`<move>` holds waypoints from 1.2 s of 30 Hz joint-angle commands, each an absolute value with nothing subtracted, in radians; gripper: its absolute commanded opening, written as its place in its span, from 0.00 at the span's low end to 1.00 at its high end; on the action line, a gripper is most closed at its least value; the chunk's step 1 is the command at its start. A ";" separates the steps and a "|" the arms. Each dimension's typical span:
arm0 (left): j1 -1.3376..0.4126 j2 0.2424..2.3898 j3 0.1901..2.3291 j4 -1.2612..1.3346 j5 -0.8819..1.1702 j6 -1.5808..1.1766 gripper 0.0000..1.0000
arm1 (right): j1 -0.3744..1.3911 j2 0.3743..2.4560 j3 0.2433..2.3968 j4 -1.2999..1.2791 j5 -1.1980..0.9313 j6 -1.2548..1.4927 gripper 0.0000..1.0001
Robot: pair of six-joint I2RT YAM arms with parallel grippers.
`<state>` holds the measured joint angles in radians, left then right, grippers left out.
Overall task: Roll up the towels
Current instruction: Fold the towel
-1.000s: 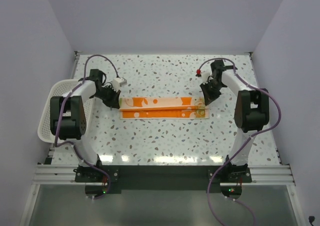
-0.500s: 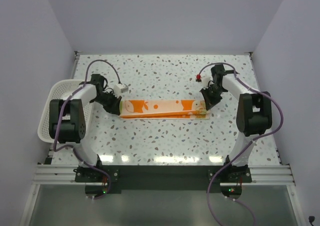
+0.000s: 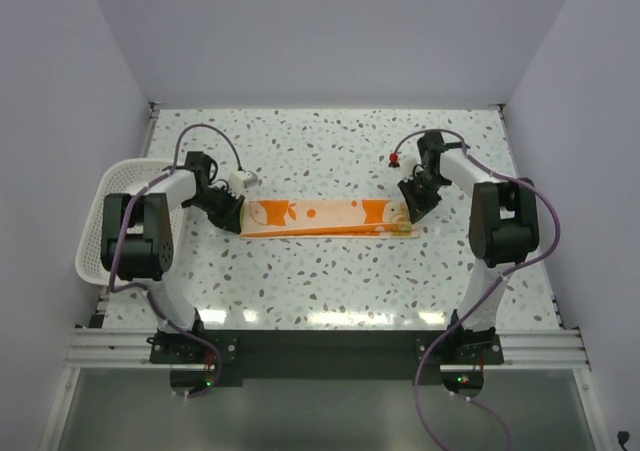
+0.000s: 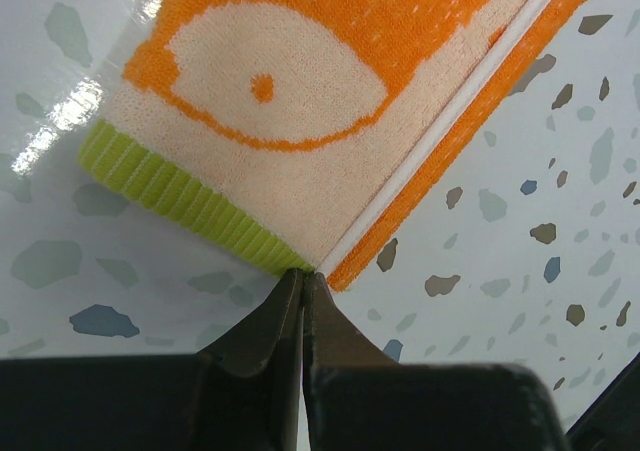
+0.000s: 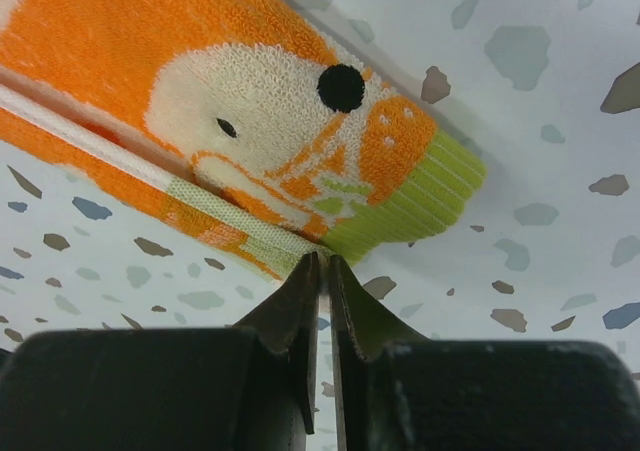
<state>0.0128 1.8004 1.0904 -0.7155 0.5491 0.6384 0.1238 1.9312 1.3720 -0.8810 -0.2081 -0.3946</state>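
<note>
Bare table [image 3: 330,271] btwn towel [image 3: 320,214] & near edge; basket [image 3: 92,233] just left of L arm [image 3: 140,236].

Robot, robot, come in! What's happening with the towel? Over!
Left gripper shut, right gripper shut, tips at end corners of towel. It lies flat, folded narrow, not rolled. White basket sits aside.

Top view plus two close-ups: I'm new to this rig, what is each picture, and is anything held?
The top view looks down on two robot arms bolted at the near table edge. The close-ups come from cameras on each wrist. A long orange and cream towel lies flat between the arms; a white basket sits at the left edge. The left gripper and right gripper are each closed at one end of the towel, seemingly pinching a corner.
</note>
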 commanded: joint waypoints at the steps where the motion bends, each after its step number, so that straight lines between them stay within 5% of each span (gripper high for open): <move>1: 0.015 1.801 1.089 -0.680 0.497 0.644 0.00 | 0.118 1.921 1.382 -0.890 -0.167 -0.420 0.10; 3: 0.015 1.798 1.095 -0.690 0.502 0.649 0.03 | 0.118 1.916 1.391 -0.920 -0.179 -0.433 0.17; 4: 0.015 1.796 1.101 -0.710 0.506 0.653 0.07 | 0.117 1.901 1.394 -0.933 -0.193 -0.439 0.35; 7: 0.017 1.772 1.127 -0.744 0.534 0.673 0.25 | 0.117 1.847 1.397 -0.965 -0.206 -0.453 0.52; 12: 0.017 1.703 1.193 -0.819 0.590 0.680 0.42 | 0.112 1.802 1.454 -0.999 -0.215 -0.437 0.51; 19: 0.011 1.721 1.238 -0.732 0.580 0.571 0.43 | 0.120 1.908 1.592 -0.988 -0.233 -0.364 0.41; 36: -0.018 1.924 1.416 -0.713 0.534 0.616 0.54 | 0.155 2.013 1.632 -0.937 -0.155 -0.495 0.55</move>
<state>0.0055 1.8919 1.3544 -0.6754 0.4946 0.5465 0.1562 1.9938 1.5894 -0.9504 -0.1665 -0.4374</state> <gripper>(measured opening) 0.538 0.543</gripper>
